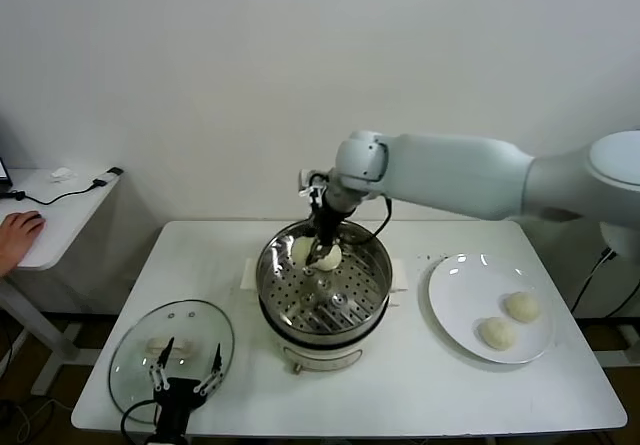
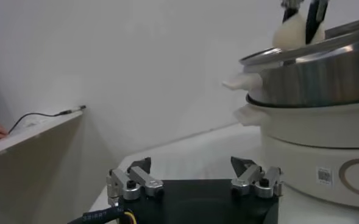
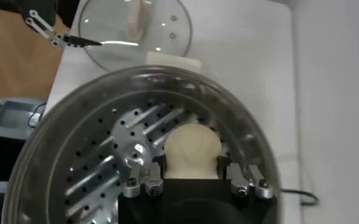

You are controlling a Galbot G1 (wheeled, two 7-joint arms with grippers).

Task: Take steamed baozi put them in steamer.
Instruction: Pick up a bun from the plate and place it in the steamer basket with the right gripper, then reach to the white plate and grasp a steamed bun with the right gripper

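Note:
The steel steamer stands on its white pot base at the table's middle. My right gripper reaches down into the basket from behind, shut on a cream-white baozi. In the right wrist view the baozi sits between the pads, just above the perforated floor. A second baozi lies beside it at the basket's back. Two more baozi rest on the white plate at the right. My left gripper waits open at the front left.
A round glass lid lies flat on the table under my left gripper. A side table with a cable and a person's hand stands at the far left. The wall runs close behind the table.

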